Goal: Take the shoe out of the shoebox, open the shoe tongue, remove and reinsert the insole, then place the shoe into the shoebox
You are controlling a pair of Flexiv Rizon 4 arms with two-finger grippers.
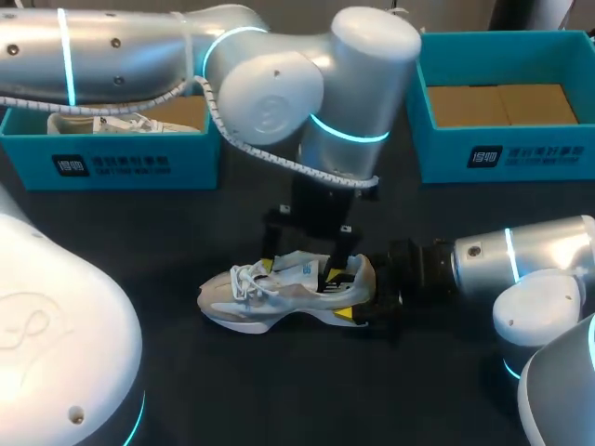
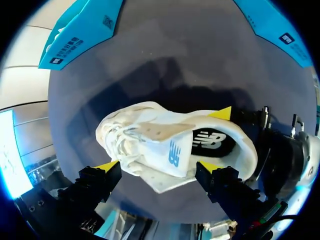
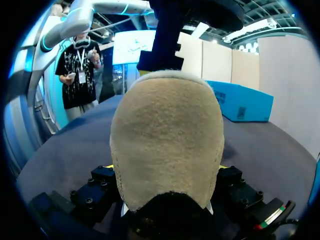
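A white and grey sneaker (image 1: 279, 295) lies on the dark table, toe to the left and heel to the right. Its white tongue (image 2: 167, 147) with a blue logo stands raised, and the black insole (image 2: 212, 141) shows inside the heel. My left gripper (image 1: 311, 269) hangs straight over the shoe's opening, open, its yellow fingertips (image 2: 107, 165) either side of the tongue and apart from it. My right gripper (image 3: 167, 170) comes in from the right and is shut on the beige heel (image 3: 167, 140), one finger on each side. One of its yellow tips (image 2: 222, 114) shows beside the heel.
A teal shoebox (image 1: 121, 163) at the back left holds another white shoe (image 1: 102, 123). A second teal shoebox (image 1: 507, 153) at the back right shows only its brown cardboard floor. Bare dark table lies in front of the sneaker.
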